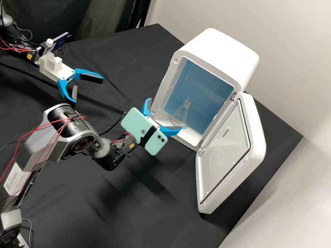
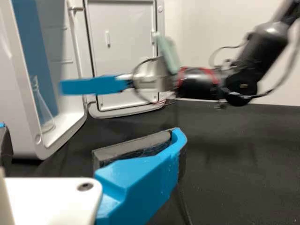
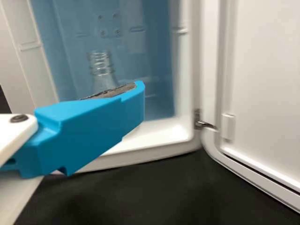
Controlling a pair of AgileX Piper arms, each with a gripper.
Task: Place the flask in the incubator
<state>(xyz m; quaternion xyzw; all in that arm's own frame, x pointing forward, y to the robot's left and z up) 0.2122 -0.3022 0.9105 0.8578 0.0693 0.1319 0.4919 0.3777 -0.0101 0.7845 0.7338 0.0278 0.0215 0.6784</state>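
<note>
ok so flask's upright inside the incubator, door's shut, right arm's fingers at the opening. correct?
Not quite. The door is open, swung wide to the side, as the high view shows. The rest holds: the flask stands upright inside the incubator, and the right gripper has its fingers at the opening.

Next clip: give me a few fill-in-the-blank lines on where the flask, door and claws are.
The flask stands upright ___ the incubator. The incubator's door is swung ___. The right claw, at the incubator's mouth, grips ___. The left claw, away over the bench, is ___ and empty.
Missing: inside; open; nothing; open.
</note>
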